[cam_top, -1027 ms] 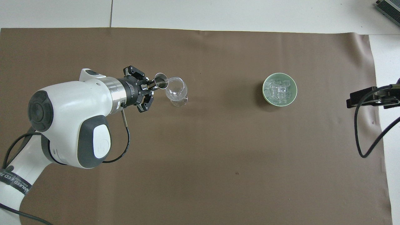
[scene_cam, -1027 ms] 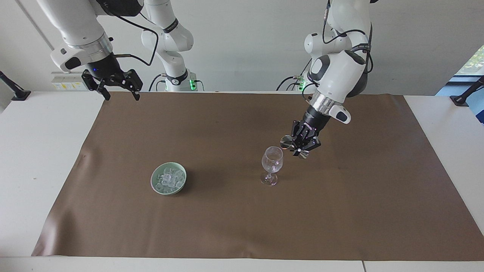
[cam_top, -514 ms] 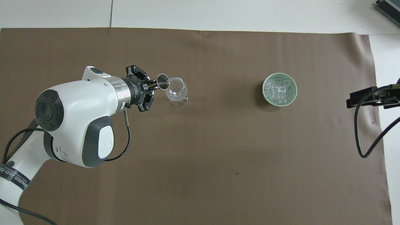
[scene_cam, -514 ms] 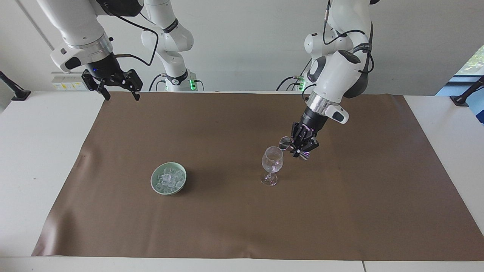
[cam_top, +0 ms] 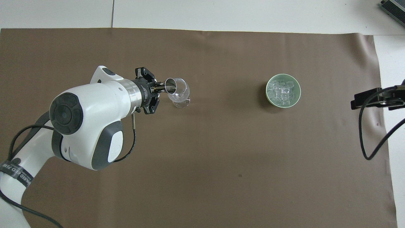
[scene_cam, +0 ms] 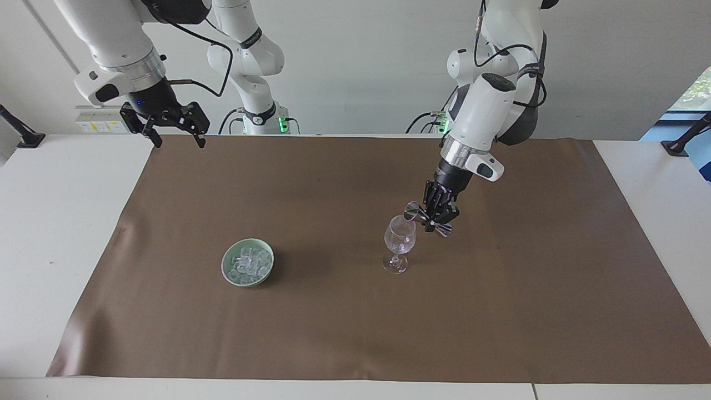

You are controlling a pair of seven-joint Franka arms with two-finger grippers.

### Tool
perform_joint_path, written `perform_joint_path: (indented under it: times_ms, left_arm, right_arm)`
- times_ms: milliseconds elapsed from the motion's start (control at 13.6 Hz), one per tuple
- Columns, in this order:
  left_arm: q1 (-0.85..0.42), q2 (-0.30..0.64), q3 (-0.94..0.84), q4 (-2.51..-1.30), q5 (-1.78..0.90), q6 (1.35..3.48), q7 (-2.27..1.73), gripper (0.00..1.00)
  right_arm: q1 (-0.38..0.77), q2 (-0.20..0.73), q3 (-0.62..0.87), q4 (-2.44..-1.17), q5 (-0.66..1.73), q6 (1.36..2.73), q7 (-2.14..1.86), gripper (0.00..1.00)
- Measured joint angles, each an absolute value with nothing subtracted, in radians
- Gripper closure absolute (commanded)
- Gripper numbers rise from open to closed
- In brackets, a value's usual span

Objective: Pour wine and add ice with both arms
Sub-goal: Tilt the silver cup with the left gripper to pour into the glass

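Presently the left gripper [scene_cam: 436, 218] is clamped on the tipped jigger [scene_cam: 414, 210], its mouth at the rim of the wine glass [scene_cam: 399, 238], roughly nine o'clock from the gripper in the facing view. Pouring looks underway. Ice [scene_cam: 248, 263] sits untouched in the green bowl [scene_cam: 228, 270]. Toward eleven o'clock, the right gripper [scene_cam: 176, 136] waits, fingers apart.

I count two robot arms, each with one gripper: the left gripper [scene_cam: 435, 218] and the right gripper [scene_cam: 176, 133]. One jigger [scene_cam: 426, 218], one wine glass [scene_cam: 399, 242], one green bowl [scene_cam: 248, 263], one brown mat [scene_cam: 355, 333]. Ice cubes [cam_top: 282, 92]: many, too heaped to count.
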State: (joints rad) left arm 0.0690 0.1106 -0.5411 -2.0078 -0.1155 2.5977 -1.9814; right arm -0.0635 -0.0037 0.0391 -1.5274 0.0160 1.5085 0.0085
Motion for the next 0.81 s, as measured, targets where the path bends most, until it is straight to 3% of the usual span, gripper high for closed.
perform_joint_path:
  times_ms: [807]
  left_arm:
    - [0.069, 0.115, -0.56, -2.006, 0.053, 2.598, -1.983, 1.0]
  right_arm:
    - [-0.063, -0.004, 0.039, -1.527, 0.016, 1.508, 0.008, 0.0]
